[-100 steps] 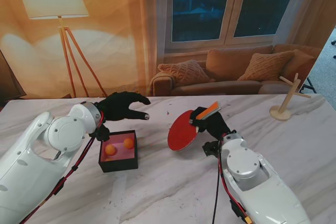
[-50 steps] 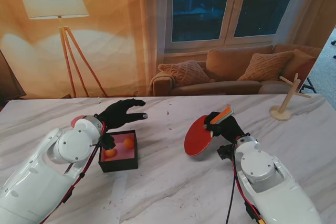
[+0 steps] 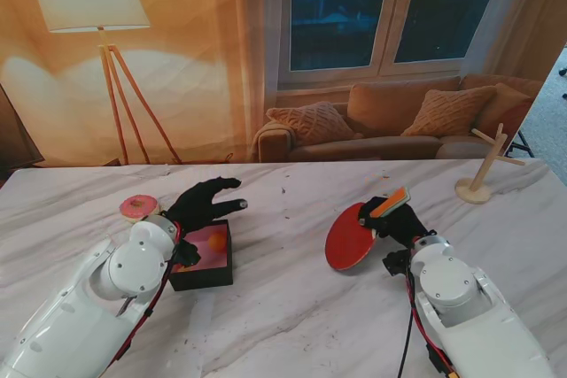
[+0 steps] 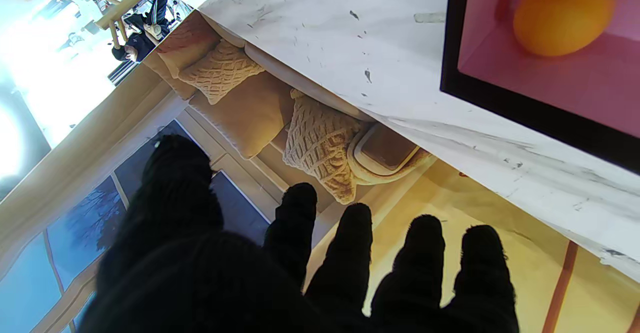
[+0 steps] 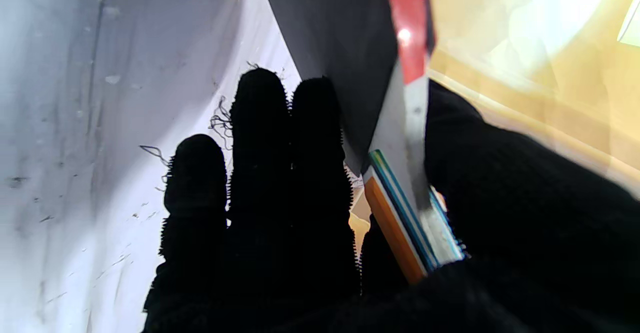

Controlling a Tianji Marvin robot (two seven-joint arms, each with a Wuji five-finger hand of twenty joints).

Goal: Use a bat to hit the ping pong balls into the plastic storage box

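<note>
**Drawing the bat clear as the balls lie in the box**

Gripping the bat (image 3: 353,238) by its striped handle, the right hand (image 3: 396,221) has its fingers (image 5: 260,138) clamped round the grip, thumb on the far side of it; the red blade hangs tilted just over the table (image 3: 292,307), to the robot's right of centre. Across the last second this hand has carried the bat steadily rightward and a little nearer to me, away from the plastic storage box (image 3: 205,256), so blade and box now stand well apart with bare marble between them.

The left hand (image 3: 205,203) holds nothing, its fingers (image 4: 425,253) spread, hovering over the far edge of the box. That arm has slid back toward me, and in doing so has uncovered a pink doughnut-like ring (image 3: 138,208) on the table to the left of the box.

One orange ping pong ball (image 3: 217,241) shows on the box's pink floor; the second, seen a second ago, is now hidden behind the left forearm. No ball is visible loose on the table, so I judge the hitting done and both arms retreating.
</note>
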